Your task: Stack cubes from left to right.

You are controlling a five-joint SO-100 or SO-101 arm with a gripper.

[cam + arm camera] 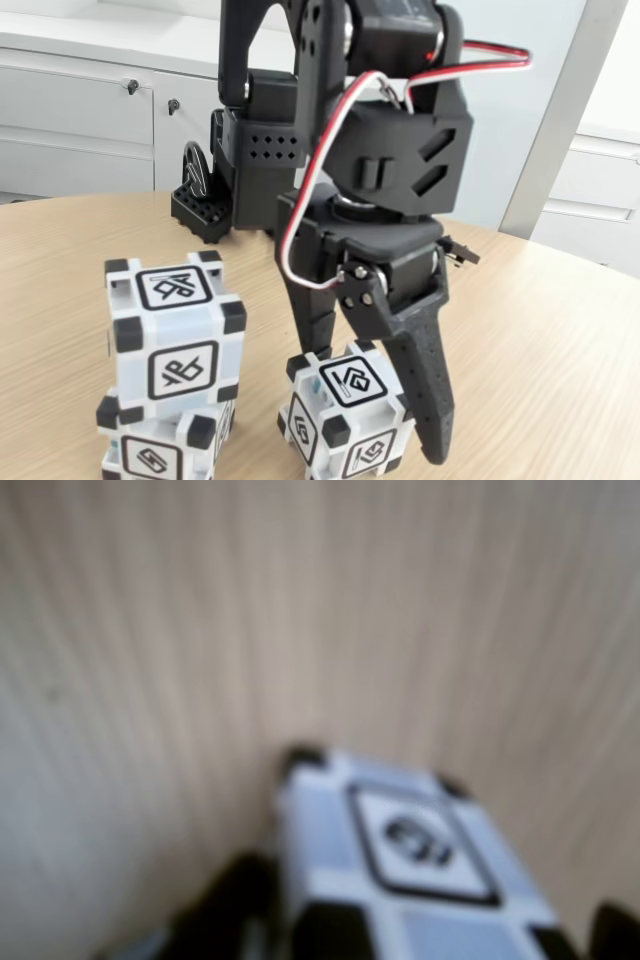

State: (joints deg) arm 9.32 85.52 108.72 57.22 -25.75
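Straddling the lone cube (pixel 345 418), jaws (pixel 375 410) seemingly gapped, stack (pixel 172 385) near.

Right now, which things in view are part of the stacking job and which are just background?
Job:
- top cube of the left stack
- bottom cube under it
- single cube between the pincer fingers
- wooden table

Background:
- white cabinets behind
- black arm base

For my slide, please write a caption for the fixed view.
Open pincer straddles the single cube beside a two-cube stack on the wooden table.
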